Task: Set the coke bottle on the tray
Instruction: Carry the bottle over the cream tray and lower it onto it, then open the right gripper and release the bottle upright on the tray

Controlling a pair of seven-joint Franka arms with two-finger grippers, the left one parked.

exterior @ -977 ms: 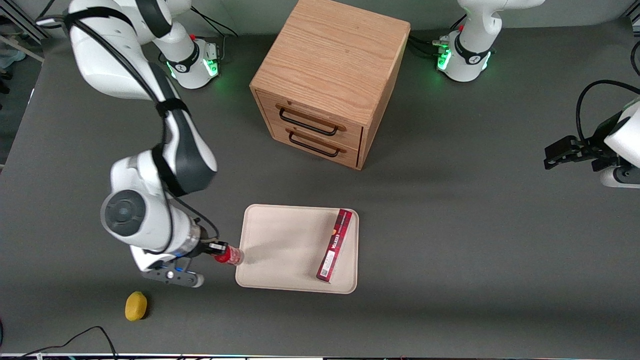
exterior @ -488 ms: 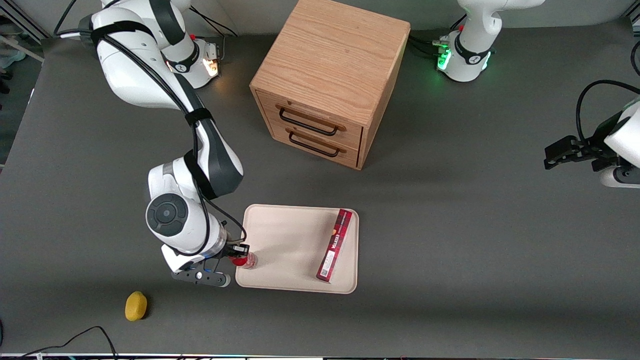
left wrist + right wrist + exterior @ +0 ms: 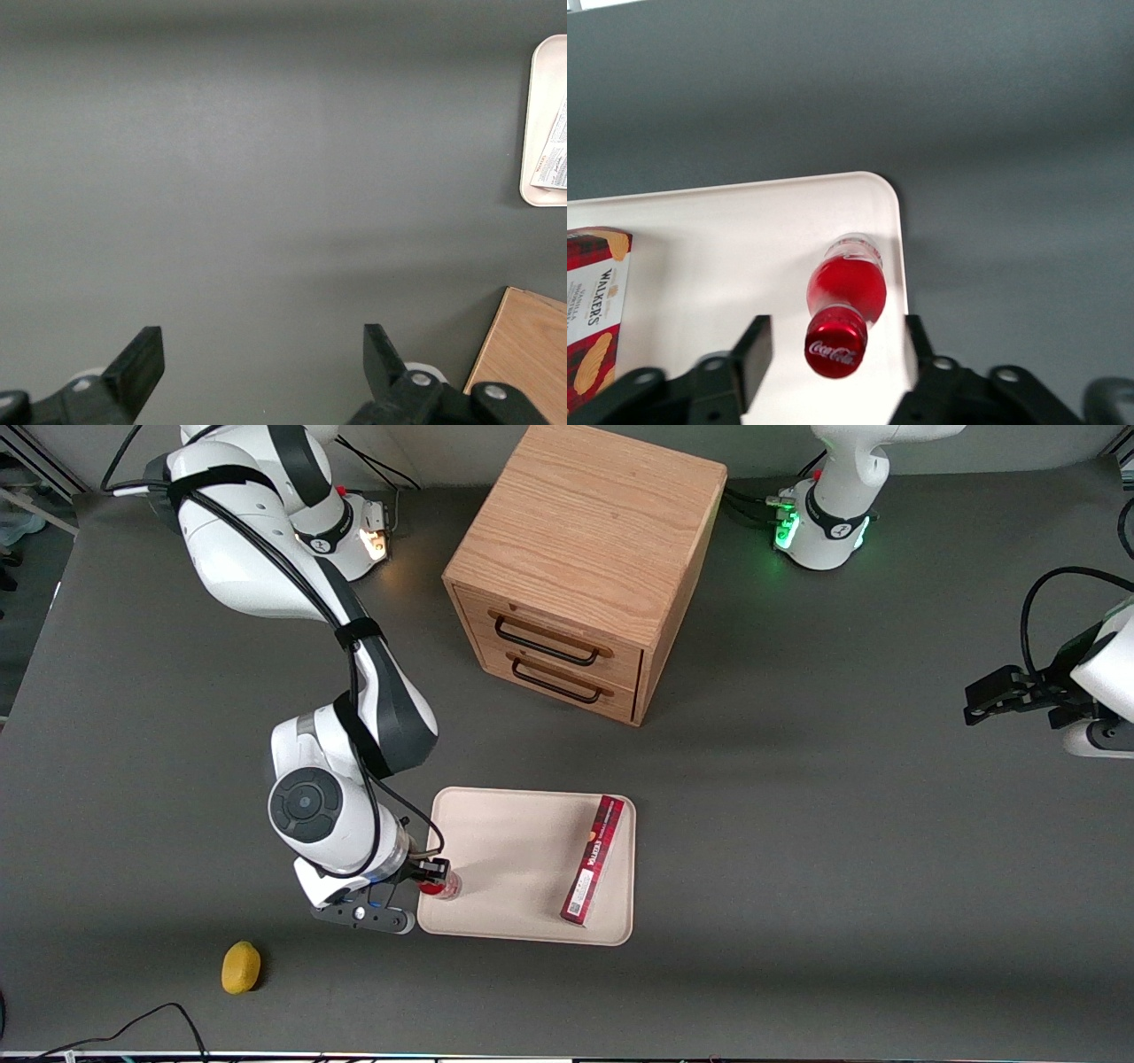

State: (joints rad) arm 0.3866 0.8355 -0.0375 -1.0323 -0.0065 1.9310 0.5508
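Observation:
The coke bottle (image 3: 849, 283), with its red cap, red label and clear base, stands upright on the cream tray (image 3: 726, 239), close to the tray's rounded corner. My gripper (image 3: 837, 343) hovers just above it and is open. One dark finger (image 3: 755, 347) is on each side of the cap, with a gap between cap and finger on both sides. In the front view the bottle (image 3: 443, 886) stands at the tray's (image 3: 514, 850) end toward the working arm, on the part nearer the camera, with the gripper (image 3: 433, 871) over it.
A long dark-red biscuit box (image 3: 593, 859) lies on the tray's end toward the parked arm. A wooden two-drawer cabinet (image 3: 576, 567) stands farther from the camera. A yellow lemon-like fruit (image 3: 240, 967) lies near the table's front edge, beside a black cable (image 3: 133, 1023).
The right arm carried the bottle sideways from just outside the tray's edge to over the tray's corner. Most of that travel came in the first half second.

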